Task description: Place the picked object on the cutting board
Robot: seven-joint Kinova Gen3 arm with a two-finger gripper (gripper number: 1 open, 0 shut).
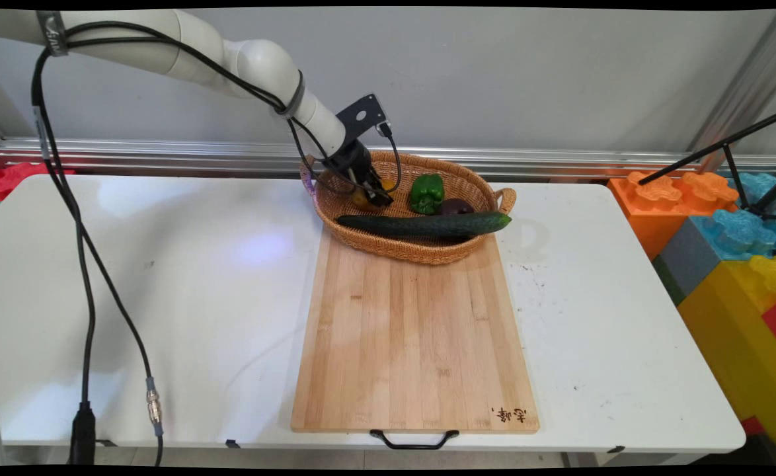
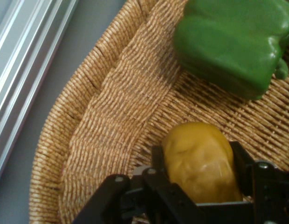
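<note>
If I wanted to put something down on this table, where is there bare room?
The wooden cutting board is bare from the basket to its near handle. The white table is open left of the board, and right of it up to the coloured blocks. The basket is crowded: cucumber, green pepper, a dark item, and the gripper around a yellow item.

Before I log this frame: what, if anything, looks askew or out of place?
Only the cucumber: too long for the basket, it lies across the near rim, its tip poking out on the right. The gripper grips a yellow fruit.

A robot lab: aluminium framing [image 1: 745, 86]; giant toy blocks [image 1: 732, 251] beside white table [image 1: 163, 297].
</note>
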